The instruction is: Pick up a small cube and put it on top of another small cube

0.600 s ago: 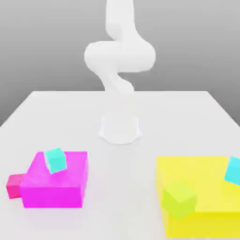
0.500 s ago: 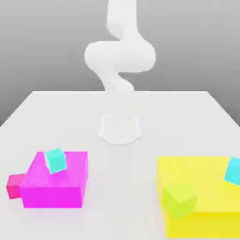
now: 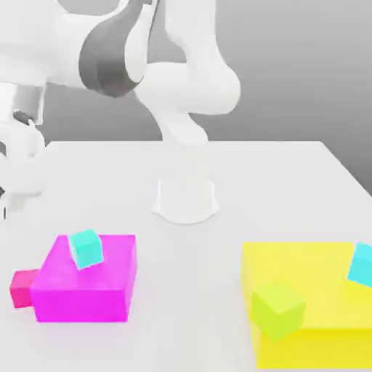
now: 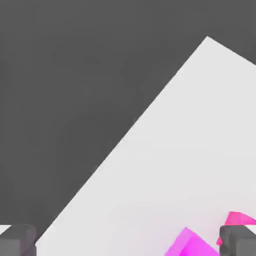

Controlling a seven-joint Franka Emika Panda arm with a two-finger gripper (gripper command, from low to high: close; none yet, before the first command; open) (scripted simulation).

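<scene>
Moving pincer (image 4: 128, 245) toward small cube (image 3: 24, 287)

1. I see a big magenta block (image 3: 91, 287) lower left of the exterior view on the white table (image 3: 276, 182).
2. A cyan cube (image 3: 86, 248) sits tilted on it.
3. Lower right, a yellow block (image 3: 320, 290) carries a green cube (image 3: 277, 308) and another cyan cube (image 3: 361, 264).

Simulated test scene: bare white table (image 3: 276, 174), flat grey backdrop, plain coloured blocks (image 3: 87, 287).
</scene>
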